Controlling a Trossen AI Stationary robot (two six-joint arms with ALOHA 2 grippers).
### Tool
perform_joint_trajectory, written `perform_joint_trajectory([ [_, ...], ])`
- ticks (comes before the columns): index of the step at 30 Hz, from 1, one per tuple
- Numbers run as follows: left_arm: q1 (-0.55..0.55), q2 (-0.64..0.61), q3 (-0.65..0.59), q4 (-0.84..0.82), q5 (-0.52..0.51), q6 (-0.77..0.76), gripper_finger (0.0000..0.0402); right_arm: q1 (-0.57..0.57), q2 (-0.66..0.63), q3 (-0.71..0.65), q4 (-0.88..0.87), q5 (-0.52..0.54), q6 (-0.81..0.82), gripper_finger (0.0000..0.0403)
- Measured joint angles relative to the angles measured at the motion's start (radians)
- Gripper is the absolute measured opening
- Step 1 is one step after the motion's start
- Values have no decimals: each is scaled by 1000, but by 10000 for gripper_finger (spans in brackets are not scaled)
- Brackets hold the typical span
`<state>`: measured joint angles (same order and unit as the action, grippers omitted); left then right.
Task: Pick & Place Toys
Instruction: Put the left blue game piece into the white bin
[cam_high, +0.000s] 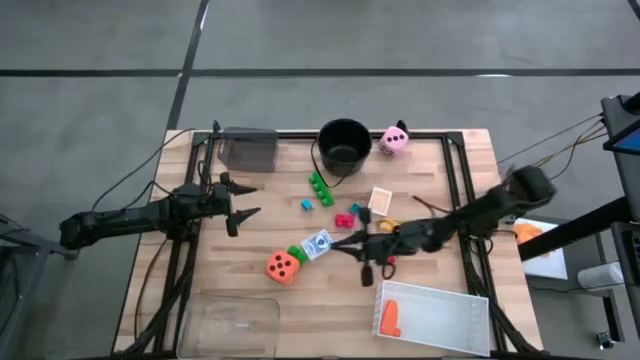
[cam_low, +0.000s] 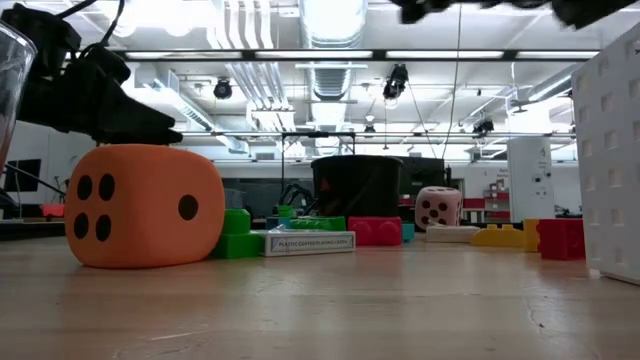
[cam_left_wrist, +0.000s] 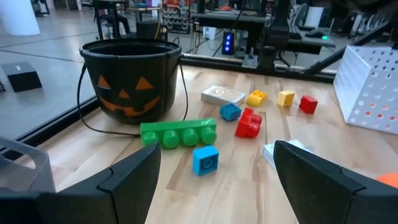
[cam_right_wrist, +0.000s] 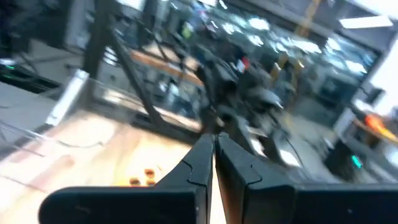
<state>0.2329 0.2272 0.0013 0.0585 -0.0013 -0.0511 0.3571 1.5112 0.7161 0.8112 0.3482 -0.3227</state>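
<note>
We are judging the job barely begun: our left gripper (cam_high: 240, 203) is hovering with its jaws spread wide and holding nothing at the table's left side, while nearly every toy is lying loose mid-table, from the large orange foam die with black dots (cam_high: 282, 266) and the long green plastic brick (cam_high: 320, 188) to the pink dotted die (cam_high: 395, 140) beside the black plastic bucket (cam_high: 344, 144). Our right gripper (cam_high: 362, 255), jaws pressed together and seemingly empty, is hanging above the bricks, and one orange piece (cam_high: 390, 318) is already sitting in the white rectangular tray (cam_high: 450, 306). We are working on a pale wooden table (cam_high: 250, 250), with a wide workshop under ceiling lights stretching behind.
</note>
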Motion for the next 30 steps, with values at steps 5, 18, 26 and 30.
perform_joint_trajectory([
  [5, 0, 9, 0, 9, 0, -6, 316, 25, -141, -12, -333, 130, 142, 60],
  [18, -33, 329, 99, 162, 1, 0, 394, 22, -179, -34, -465, 146, 213, 365],
  [26, -83, 731, 339, 164, -33, 146, 377, 23, -168, -72, -455, 158, 233, 376],
  [30, -77, 949, 527, 16, -87, 209, 377, 32, -181, -75, -454, 143, 234, 363],
])
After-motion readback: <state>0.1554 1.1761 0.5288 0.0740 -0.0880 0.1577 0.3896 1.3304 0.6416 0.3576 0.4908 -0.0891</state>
